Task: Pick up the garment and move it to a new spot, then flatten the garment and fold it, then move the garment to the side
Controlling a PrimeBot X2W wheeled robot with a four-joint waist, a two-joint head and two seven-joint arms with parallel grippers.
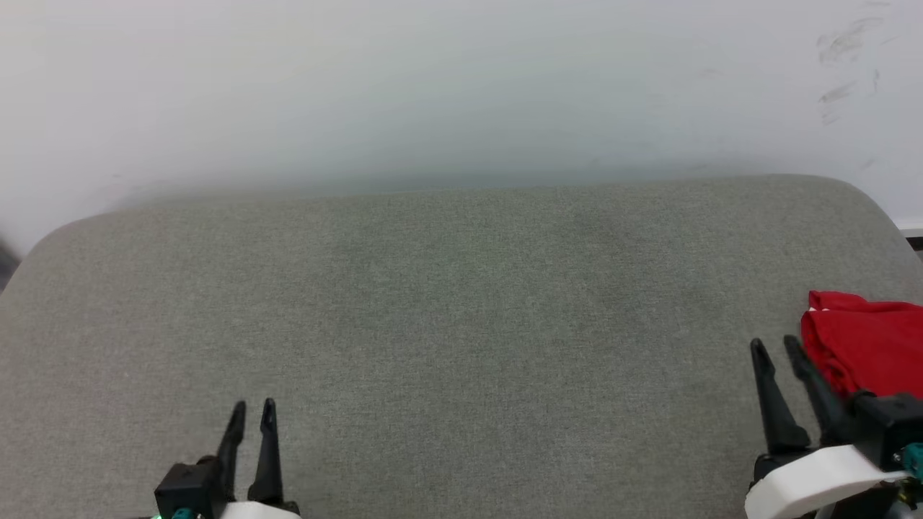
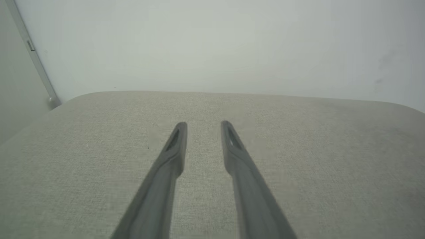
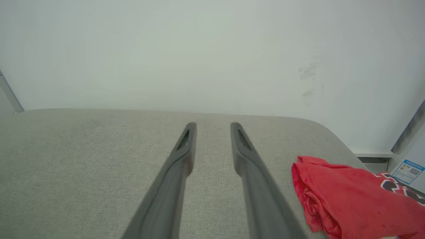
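We see the bright red soft cotton garment (image 1: 865, 342) folded in a compact bundle at the far R edge of the grey-green woven-fabric padded surface (image 1: 461, 303) w/ rounded corners. The bundle is partly cut off by the head view's R border. In the R wrist view a dark-and-white print (image 3: 393, 186) shows on its far-R part, and a folded edge of the cloth faces the fingers.

Our R gripper (image 1: 774, 343), w/ two long dark fingers, sits low at the R of the head view, tips pointing up-view, just beside the garment's L edge. Its fingers are parted w/ bare surface visible btw them, grasping nothing. The finger nearer the red cloth overlaps it in the head view, but they don't touch.

Our L gripper (image 1: 253, 405), same dark two-finger type, is at the lower L, well apart from the garment, over bare surface. Its fingers are likewise parted, released, holding nothing.

Behind the surface stands a plain white wall (image 1: 461, 86) w/ grey scuff marks (image 1: 844, 43) at upper R. The R wrist view also shows a small blue-and-white label (image 3: 407, 171) on a pale panel beyond the garment.
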